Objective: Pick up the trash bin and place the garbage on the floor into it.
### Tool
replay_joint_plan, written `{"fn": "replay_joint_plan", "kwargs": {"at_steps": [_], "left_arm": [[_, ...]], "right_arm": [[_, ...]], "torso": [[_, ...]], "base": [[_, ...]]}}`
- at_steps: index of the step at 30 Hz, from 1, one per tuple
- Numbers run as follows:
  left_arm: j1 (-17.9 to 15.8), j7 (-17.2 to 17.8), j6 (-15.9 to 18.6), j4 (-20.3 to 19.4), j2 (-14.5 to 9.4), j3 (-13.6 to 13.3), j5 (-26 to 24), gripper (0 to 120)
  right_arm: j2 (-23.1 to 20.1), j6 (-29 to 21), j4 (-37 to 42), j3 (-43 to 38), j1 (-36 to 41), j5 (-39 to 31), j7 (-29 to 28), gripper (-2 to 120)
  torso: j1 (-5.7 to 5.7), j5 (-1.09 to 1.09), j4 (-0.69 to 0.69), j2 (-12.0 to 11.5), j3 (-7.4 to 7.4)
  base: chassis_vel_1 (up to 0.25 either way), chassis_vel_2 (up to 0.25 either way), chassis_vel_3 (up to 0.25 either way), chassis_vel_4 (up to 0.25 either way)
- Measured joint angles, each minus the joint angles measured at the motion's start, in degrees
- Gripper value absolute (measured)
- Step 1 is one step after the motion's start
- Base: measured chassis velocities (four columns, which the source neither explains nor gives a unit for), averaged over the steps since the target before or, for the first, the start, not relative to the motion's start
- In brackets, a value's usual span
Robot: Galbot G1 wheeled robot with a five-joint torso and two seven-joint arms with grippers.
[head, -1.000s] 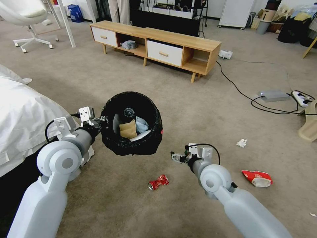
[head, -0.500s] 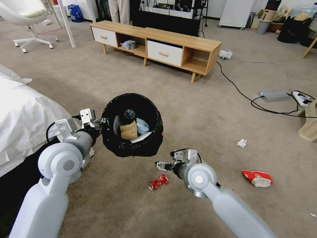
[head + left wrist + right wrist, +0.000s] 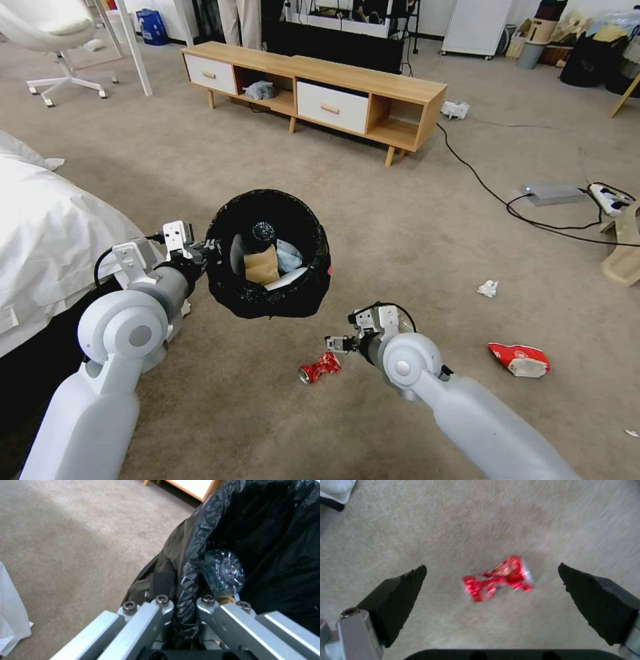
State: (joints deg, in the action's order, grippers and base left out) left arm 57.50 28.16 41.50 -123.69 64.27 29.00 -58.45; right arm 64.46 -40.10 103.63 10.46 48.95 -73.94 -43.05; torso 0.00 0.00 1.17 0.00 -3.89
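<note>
The trash bin point(image 3: 270, 303), lined with a crinkled black bag, hangs above the carpet floor point(image 3: 220, 400). My left gripper point(image 3: 202, 252) is shut on its rim, and the left wrist view shows the gripper point(image 3: 185, 605) pinching the bag's fold point(image 3: 196, 555). Inside lie a brown paper bag point(image 3: 261, 265) and a plastic bottle point(image 3: 262, 233). A crushed red can point(image 3: 320, 367) lies on the floor. My right gripper point(image 3: 338, 345) hovers just above it, open. In the right wrist view the can point(image 3: 498, 578) lies between the spread fingers point(image 3: 400, 595), which do not touch it.
A red-and-white wrapper point(image 3: 520, 359) and a white paper wad point(image 3: 488, 288) lie on the carpet to the right. Black cables point(image 3: 493, 193), a grey box point(image 3: 552, 193) and a power strip point(image 3: 610, 197) are farther right. A white-sheeted bed point(image 3: 47, 233) is at left and a wooden cabinet point(image 3: 320, 87) ahead.
My right gripper has swung left and down, from beside the bin to just over the red can. The bin in the left gripper has barely moved.
</note>
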Motion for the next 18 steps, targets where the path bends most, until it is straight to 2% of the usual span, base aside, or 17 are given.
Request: {"fn": "replay_joint_plan", "kwargs": {"at_steps": [3, 6, 13, 14, 18], "left_arm": [[0.17, -0.04, -0.03, 0.02, 0.00, 0.00, 0.03, 0], [0.19, -0.05, -0.05, 0.06, 0.00, -0.10, 0.08, 0], [0.31, -0.07, -0.07, 0.08, 0.07, -0.30, 0.23, 0], [0.52, -0.08, -0.07, 0.06, 0.07, -0.36, 0.28, 0], [0.63, -0.08, -0.07, 0.02, -0.01, -0.38, 0.32, 0]], "right_arm": [[3.10, 1.16, 0.08, 0.40, -0.03, -5.10, -6.65, 100], [4.75, 1.46, -0.12, 0.55, -0.03, -6.77, -8.16, 100], [8.02, 2.99, -1.58, -0.75, 0.30, -7.92, -8.43, 100], [9.94, 3.95, -2.96, -2.24, 0.80, -7.36, -8.36, 100], [11.57, 4.88, -4.39, -4.05, 1.32, -5.75, -7.52, 100]], "torso": [[0.00, 0.00, 0.00, 0.00, 0.00], [0.00, -0.02, 0.01, 0.00, 0.00], [0.00, -0.01, 0.01, 0.00, 0.00], [0.00, -0.01, 0.01, 0.00, 0.00], [0.00, -0.01, 0.01, 0.00, 0.00]], "base": [[0.000, 0.000, 0.000, 0.000], [0.000, 0.000, 0.000, 0.000], [0.000, 0.000, 0.000, 0.000], [0.000, 0.000, 0.000, 0.000], [0.000, 0.000, 0.000, 0.000]]}}
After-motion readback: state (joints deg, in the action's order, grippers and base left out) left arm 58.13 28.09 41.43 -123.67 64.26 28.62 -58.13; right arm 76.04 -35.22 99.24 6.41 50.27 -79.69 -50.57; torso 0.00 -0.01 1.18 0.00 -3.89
